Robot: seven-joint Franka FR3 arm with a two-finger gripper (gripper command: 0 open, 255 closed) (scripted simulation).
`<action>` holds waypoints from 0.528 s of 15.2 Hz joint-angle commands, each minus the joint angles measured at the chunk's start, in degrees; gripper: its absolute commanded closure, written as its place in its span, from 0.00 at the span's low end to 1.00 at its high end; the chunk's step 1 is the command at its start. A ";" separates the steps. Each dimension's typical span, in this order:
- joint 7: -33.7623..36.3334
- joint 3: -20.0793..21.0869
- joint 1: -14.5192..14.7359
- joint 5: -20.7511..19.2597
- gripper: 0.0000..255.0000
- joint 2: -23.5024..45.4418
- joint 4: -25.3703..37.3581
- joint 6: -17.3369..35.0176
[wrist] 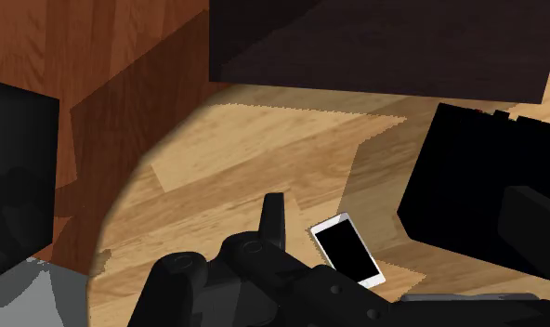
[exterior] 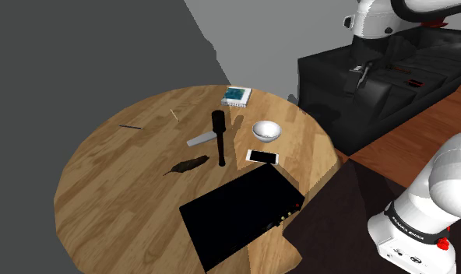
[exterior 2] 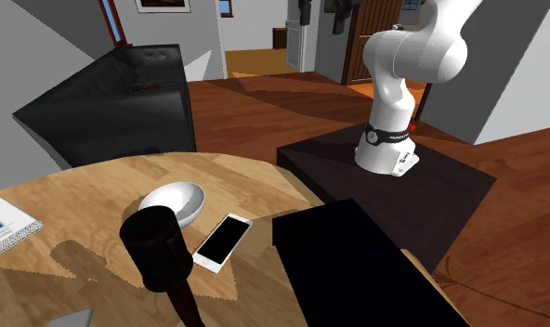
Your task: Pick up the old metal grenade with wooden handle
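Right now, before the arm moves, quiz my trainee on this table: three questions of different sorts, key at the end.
1. True or false: the smartphone lies between the bowl and the flat black box.
2. The stick grenade lies: A in the bowl; B on the round wooden table; C on the smartphone.
3. Fill in: the bowl's colour is ____.
Key: 1 true; 2 B; 3 white.

Round wooden table [exterior: 120,202]. White bowl [exterior: 266,130] toward shoulder view's right side, white phone [exterior: 263,157] with dark screen just nearer, apart from bowl. Black flat box [exterior: 241,212] at near edge, close to phone. Blue-covered book [exterior: 237,96] at far rim. Black sofa [exterior: 377,86] beyond table, on reddish wood floor [exterior: 424,132]
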 commanded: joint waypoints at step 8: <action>5.10 3.49 1.48 3.08 0.00 12.61 2.96 10.63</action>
